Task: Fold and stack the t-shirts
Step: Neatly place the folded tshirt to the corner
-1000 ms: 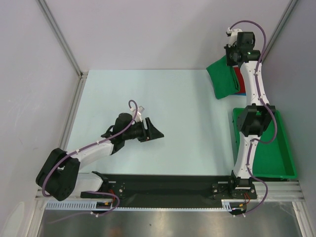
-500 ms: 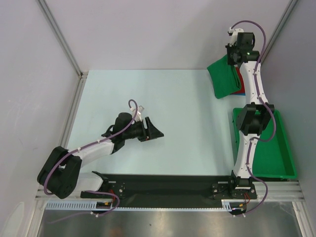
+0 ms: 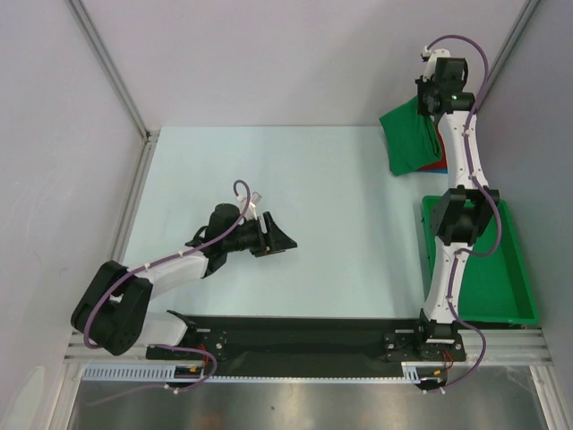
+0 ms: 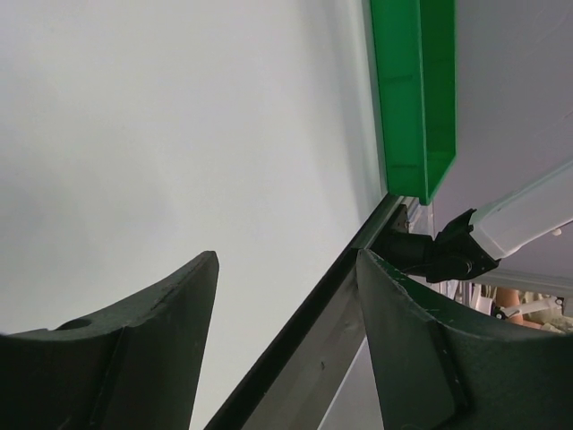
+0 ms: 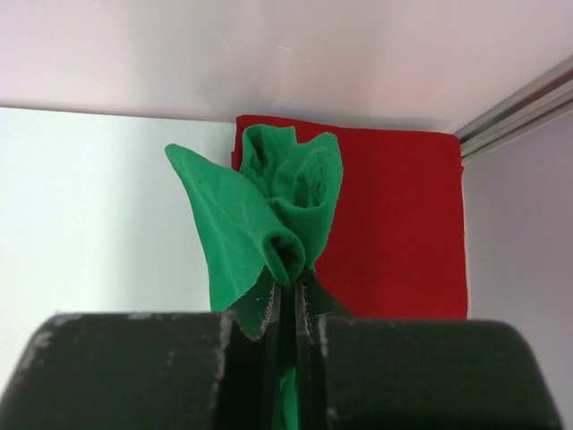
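Stacking step. Right end effector point(image 5: 286, 300) pinching bright green soft fabric t-shirt point(image 5: 269, 206) over folded red fabric t-shirt point(image 5: 394, 224), far right tabletop point(image 3: 313, 179) corner. Left end effector point(image 4: 286, 287) spread, empty. Next, likely: lower green squarely onto red, release.

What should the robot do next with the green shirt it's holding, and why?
Probably lower it onto the red t-shirt, then let go. The right gripper is shut on a bunched edge of the green t-shirt, which hangs over the red t-shirt lying flat in the far right corner, so setting it down would build the stack.
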`<state>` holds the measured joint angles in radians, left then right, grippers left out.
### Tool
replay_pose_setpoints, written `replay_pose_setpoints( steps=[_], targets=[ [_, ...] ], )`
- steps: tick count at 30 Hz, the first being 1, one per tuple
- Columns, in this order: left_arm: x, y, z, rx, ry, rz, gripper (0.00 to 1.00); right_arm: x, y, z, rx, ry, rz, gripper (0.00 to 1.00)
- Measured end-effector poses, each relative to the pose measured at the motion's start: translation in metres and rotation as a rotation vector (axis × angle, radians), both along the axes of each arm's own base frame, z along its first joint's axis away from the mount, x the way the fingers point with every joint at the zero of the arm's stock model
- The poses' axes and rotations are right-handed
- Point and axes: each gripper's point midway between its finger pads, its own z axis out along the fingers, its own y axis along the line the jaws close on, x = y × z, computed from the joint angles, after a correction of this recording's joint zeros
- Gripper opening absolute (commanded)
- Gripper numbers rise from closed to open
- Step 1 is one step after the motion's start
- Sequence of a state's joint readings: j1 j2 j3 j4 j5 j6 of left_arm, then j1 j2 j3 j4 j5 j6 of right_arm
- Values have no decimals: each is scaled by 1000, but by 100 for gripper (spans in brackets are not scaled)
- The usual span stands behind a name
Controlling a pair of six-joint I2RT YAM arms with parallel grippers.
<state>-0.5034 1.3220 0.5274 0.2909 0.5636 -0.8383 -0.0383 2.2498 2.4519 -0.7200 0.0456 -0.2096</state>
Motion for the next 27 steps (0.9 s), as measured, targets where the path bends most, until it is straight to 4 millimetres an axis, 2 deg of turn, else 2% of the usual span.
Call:
replay_pose_setpoints(
  steps=[6,14,27],
  targets=[
    [1,0,-1,-12,9,-2,68,6,-9,-3,5,-12,-18,0],
    [2,-1,0,-29,11,-9,68,18,-19,-24,4,0,-35,0],
    [4,-2,-3,-36,24,-13,68,30,-52,-42,-3,-7,-93,0]
  ],
)
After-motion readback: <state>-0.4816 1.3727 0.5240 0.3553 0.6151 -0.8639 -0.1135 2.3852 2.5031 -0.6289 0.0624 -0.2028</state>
